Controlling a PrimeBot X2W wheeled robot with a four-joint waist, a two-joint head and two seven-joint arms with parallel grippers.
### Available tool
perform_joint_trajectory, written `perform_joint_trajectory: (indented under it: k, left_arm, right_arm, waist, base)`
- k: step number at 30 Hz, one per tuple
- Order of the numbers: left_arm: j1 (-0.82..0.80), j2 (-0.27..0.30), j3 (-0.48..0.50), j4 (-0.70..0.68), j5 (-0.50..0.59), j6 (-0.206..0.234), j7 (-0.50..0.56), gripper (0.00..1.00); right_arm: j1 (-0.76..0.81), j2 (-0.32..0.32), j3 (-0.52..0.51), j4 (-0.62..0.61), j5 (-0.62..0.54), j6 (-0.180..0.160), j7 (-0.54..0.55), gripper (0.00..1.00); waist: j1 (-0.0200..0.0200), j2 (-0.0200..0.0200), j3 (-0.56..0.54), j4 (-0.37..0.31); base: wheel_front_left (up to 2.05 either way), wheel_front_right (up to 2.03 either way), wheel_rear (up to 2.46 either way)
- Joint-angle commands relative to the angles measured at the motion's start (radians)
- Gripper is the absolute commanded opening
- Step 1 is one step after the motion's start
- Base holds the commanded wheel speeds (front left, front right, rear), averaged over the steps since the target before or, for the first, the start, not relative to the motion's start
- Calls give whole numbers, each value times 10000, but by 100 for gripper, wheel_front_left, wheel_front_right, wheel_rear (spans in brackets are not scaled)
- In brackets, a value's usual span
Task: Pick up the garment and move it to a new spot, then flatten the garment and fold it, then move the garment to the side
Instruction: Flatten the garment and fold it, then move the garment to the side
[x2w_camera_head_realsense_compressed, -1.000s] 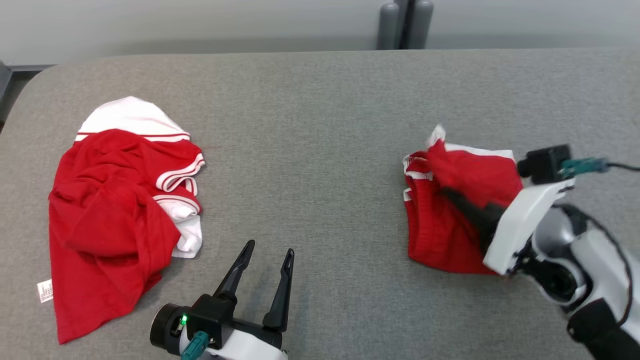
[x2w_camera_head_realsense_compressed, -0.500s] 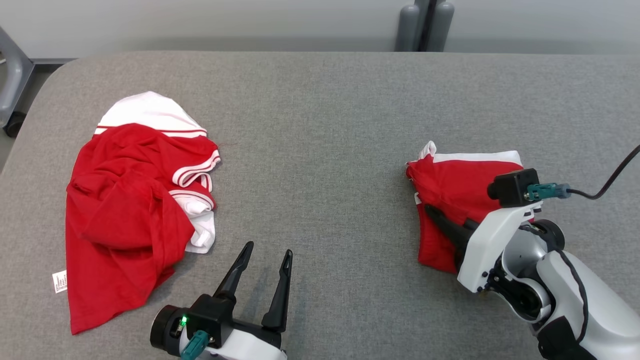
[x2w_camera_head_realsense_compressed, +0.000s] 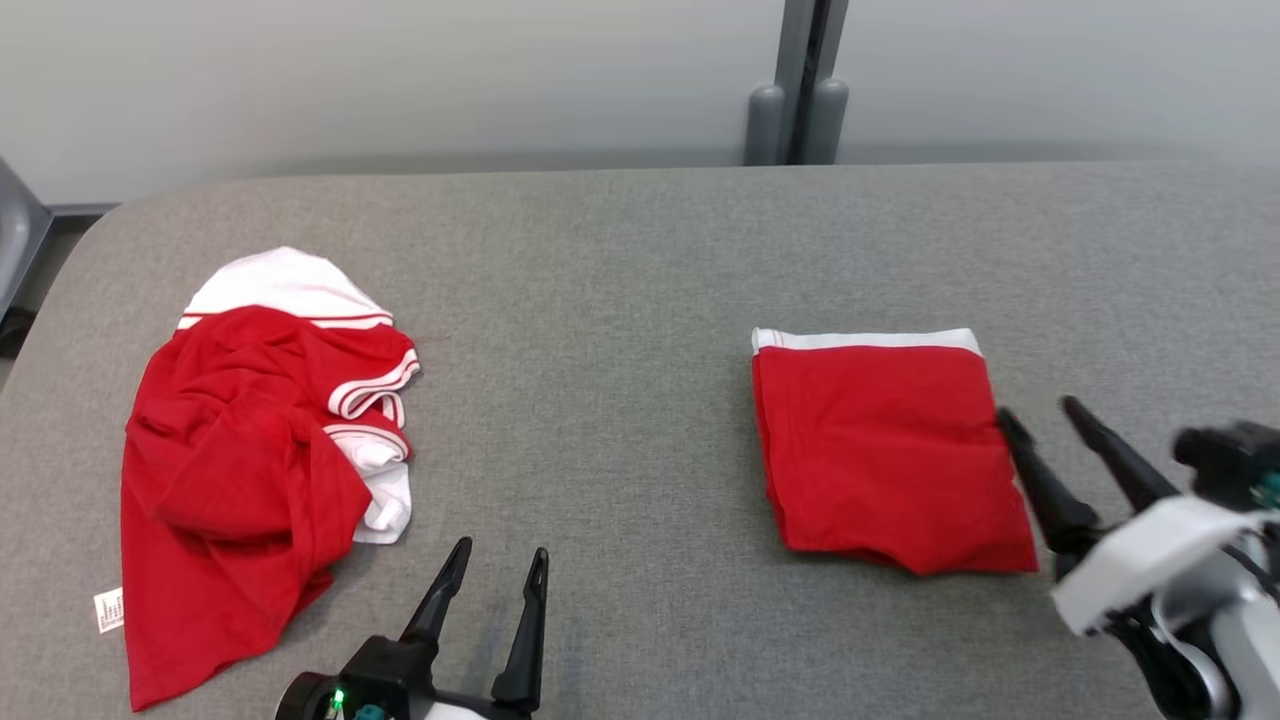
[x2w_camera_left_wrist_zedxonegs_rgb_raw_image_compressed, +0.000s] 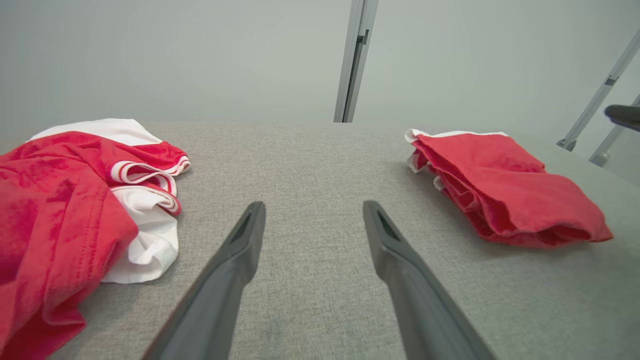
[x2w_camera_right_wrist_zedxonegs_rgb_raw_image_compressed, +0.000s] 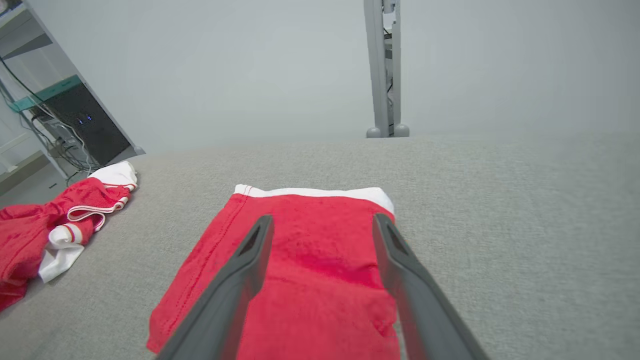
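At the left of the grey counter (x2w_camera_head_realsense_compressed: 600, 300) a crumpled red-and-white shirt (x2w_camera_head_realsense_compressed: 250, 470) lies in a heap, its white label (x2w_camera_head_realsense_compressed: 109, 609) sticking out at the near corner, untouched. Just to its right, at the near edge, the left claw (x2w_camera_head_realsense_compressed: 501, 550) rests with its fingers spread wide and nothing between them, as it was a second ago. Well apart, toward the right side, lies the folded red garment (x2w_camera_head_realsense_compressed: 880, 450). A second ago it was bunched up in the right claw's shut grip; now it sits flat as a tidy rectangle, with a white band along its far edge. The right claw (x2w_camera_head_realsense_compressed: 1037, 410) has let go: its fingers stand wide and empty at the garment's right edge, pointing over the cloth. The release looks like the end of the move to the side, so this garment seems done and the heap at the left is probably next.
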Motion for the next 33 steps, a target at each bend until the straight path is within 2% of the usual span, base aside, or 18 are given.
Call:
perform_joint_trajectory:
  k: [1, 3, 9, 13, 16, 24, 33]
  left_arm:
    - [124, 45, 105, -21, 28, -34, -15, 100]
    - [219, 39, 179, -25, 44, -54, -13, 100]
    - [418, 2, 476, -176, 127, -86, -13, 100]
    - [530, -27, 748, -337, 197, -146, -15, 100]
    - [666, -38, 1011, -453, 300, -204, -13, 100]
    - [1017, -75, 1708, -493, 536, -339, -13, 100]
    - [1015, -83, 2032, -511, 420, -380, -13, 100]
  right_arm:
    - [373, 16, -424, -88, -339, 6, -340, 100]
    - [848, 18, -952, -88, -915, 6, -830, 100]
    - [2052, 555, -2555, 270, -2990, 6, -2458, 100]
    - [2617, 1074, -3573, 371, -4095, 4, -2789, 100]
    - [2929, 1524, -4162, -163, -4682, 4, -2808, 100]
    - [3647, 2199, -4540, -1052, -5397, 4, -2807, 100]
    - [3794, 2255, -4199, -1170, -5396, 4, -2807, 100]
  waist:
    - [0, 0, -129, -115]
    - [0, 0, -226, -178]
    - [0, 0, -556, -230]
    - [0, 0, -761, -199]
    - [0, 0, -875, -178]
    - [0, 0, -1155, -185]
    - [0, 0, -1221, -147]
  base:
    - [0, 0, 0]
    - [0, 0, 0]
    - [0, 0, 0]
    - [0, 0, 0]
    - [0, 0, 0]
    - [0, 0, 0]
    - [0, 0, 0]
